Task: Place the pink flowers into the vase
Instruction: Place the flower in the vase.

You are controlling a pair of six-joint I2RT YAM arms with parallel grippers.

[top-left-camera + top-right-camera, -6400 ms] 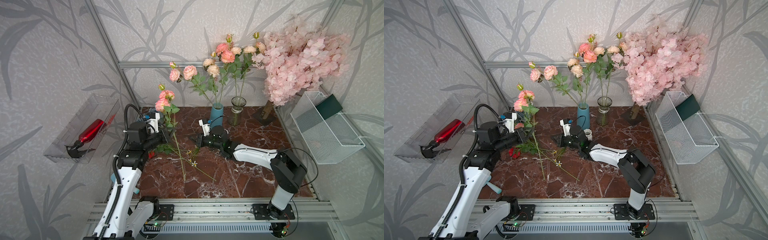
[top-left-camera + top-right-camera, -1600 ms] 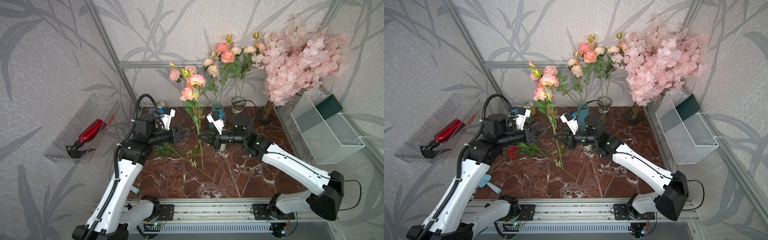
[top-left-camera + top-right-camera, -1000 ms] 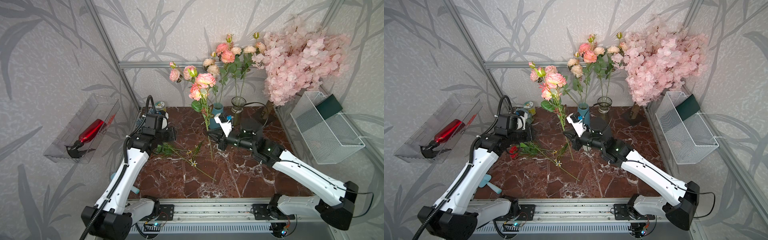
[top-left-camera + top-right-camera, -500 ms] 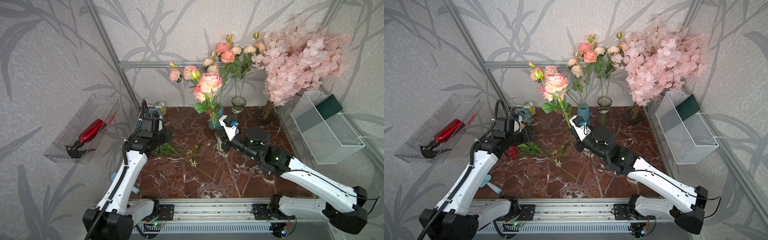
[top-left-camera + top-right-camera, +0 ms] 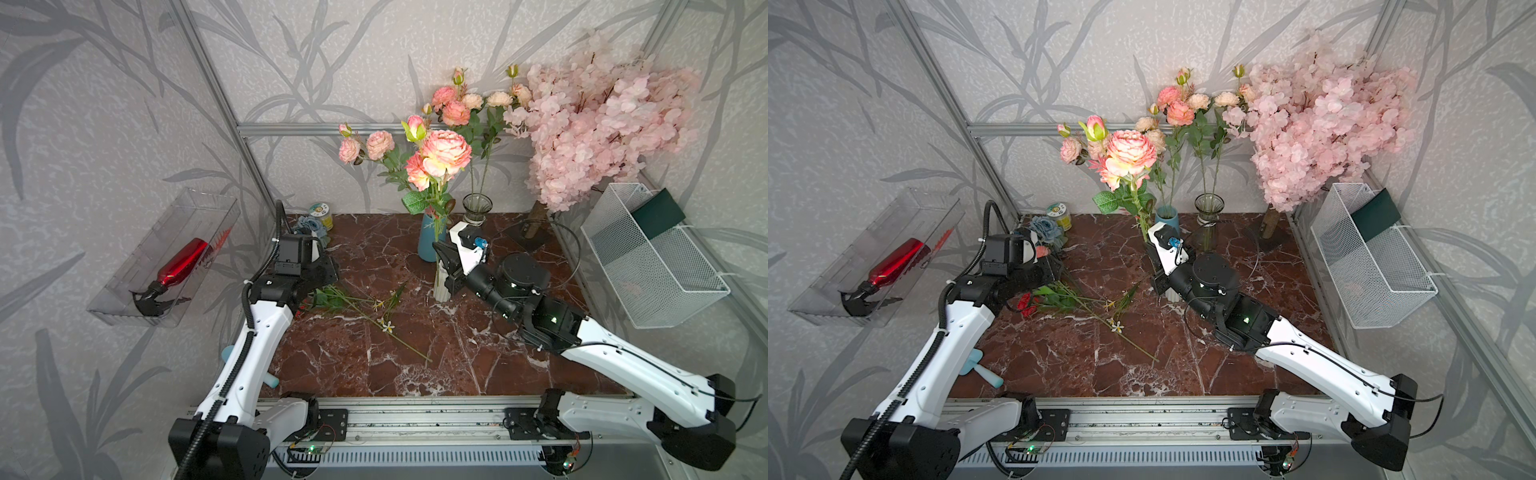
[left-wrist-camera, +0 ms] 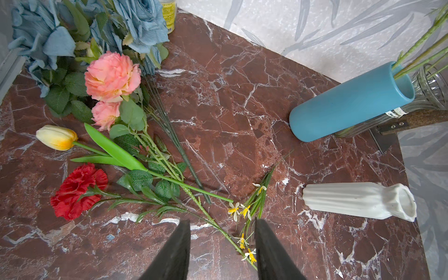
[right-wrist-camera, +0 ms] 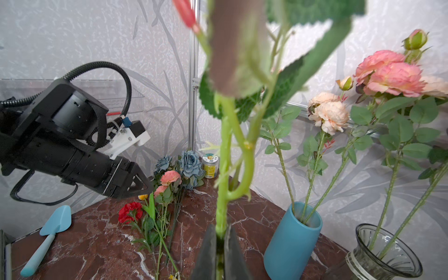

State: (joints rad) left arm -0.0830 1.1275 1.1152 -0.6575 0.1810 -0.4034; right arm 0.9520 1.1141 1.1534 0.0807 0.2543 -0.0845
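Pink flowers (image 5: 442, 160) on 1 stem stand upright in the right claw (image 7: 220, 229). Its jaws are pinched narrow on the green stem low down, with the blooms and leaves high above it. Just below that claw stands the white vase (image 6: 358, 203). Its mouth looks empty in the left wrist view. The stem's foot is hidden under the jaws, so whether it has reached the mouth cannot be told. Just behind the claw is the blue vase (image 5: 426, 245) and, beside that, the glass vase (image 5: 477, 205). Both already hold pink stems (image 5: 455, 112).

The left claw (image 6: 221, 221) hangs over the table (image 5: 365, 249) with its jaws half apart and nothing between them. Ahead of it lies a loose heap:
- another pink stem (image 6: 111, 77) with 2 blooms
- a tulip (image 6: 57, 137)
- a red carnation (image 6: 77, 191)
- blue flowers (image 6: 140, 24)
- a thin sprig with small yellow blossoms (image 6: 244, 211) that runs under the jaws

By the look of it, the task is well along but not finished. Some stems are placed. 1 is in the air over a vase and needs lowering in and releasing. 1 more lies on the table, waiting to be picked up.
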